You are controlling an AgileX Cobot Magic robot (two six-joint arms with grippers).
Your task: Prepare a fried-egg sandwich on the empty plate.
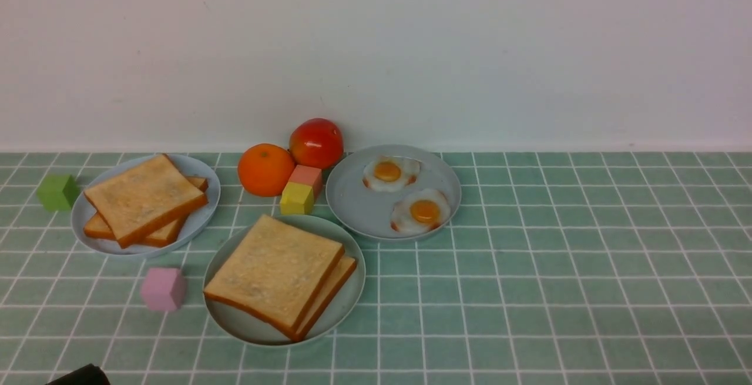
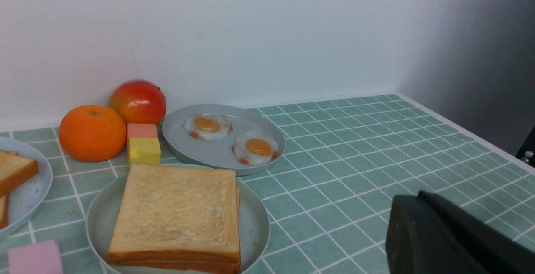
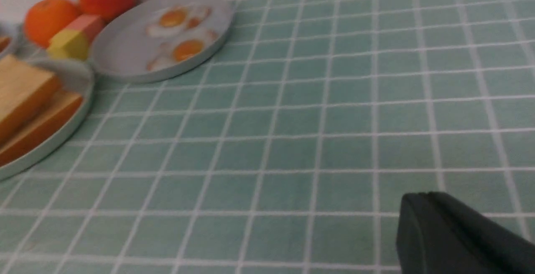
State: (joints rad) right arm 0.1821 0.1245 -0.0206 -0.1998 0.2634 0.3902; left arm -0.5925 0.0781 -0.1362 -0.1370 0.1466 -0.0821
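Observation:
The pale mint-green plate [image 1: 342,308] [image 2: 256,232] [image 3: 85,94] stands front centre and carries two toast slices [image 1: 275,270] [image 2: 175,211] stacked a little askew. No egg shows between them. Two fried eggs [image 1: 390,172] [image 1: 421,211] lie on a greyish-blue plate [image 1: 352,208] [image 2: 184,140] behind it to the right. My left gripper [image 2: 418,196] hovers shut in front of the toast plate, towards the left, holding nothing. My right gripper [image 3: 422,196] is also shut and holds nothing, over bare tiles well to the right of both plates.
Another greyish-blue plate [image 1: 205,211] at the left holds two more toast slices [image 1: 144,197]. An orange [image 1: 265,169], a red fruit [image 1: 316,142], a pink block [image 1: 306,176] and a yellow block [image 1: 296,198] crowd behind the plates. A green cube [image 1: 57,191] and a pink cube [image 1: 163,288] sit left.

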